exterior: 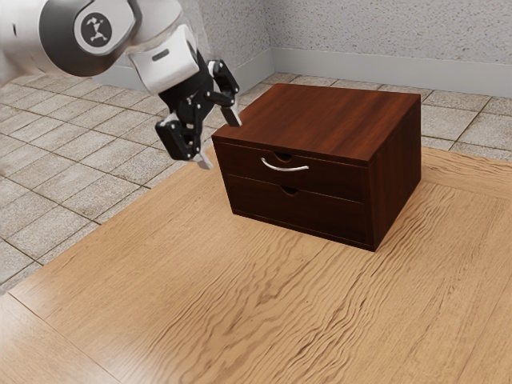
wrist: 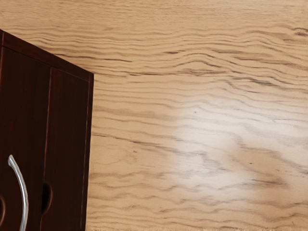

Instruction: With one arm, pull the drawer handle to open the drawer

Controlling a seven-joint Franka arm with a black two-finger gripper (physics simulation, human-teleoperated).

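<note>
Here, your gripper (exterior: 219, 141), fingers apart, just beside the cabinet's (exterior: 320, 120) front corner, upper drawer (exterior: 340, 179) shut, its handle (exterior: 285, 167) lying level across the front.

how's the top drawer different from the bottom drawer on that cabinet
The top drawer carries a curved silver handle; the bottom drawer shows none. The top drawer sits just under the top of the cabinet, the bottom drawer down by the table. Both are shut, in the same dark wood, each with a small notch at its upper edge.
</note>
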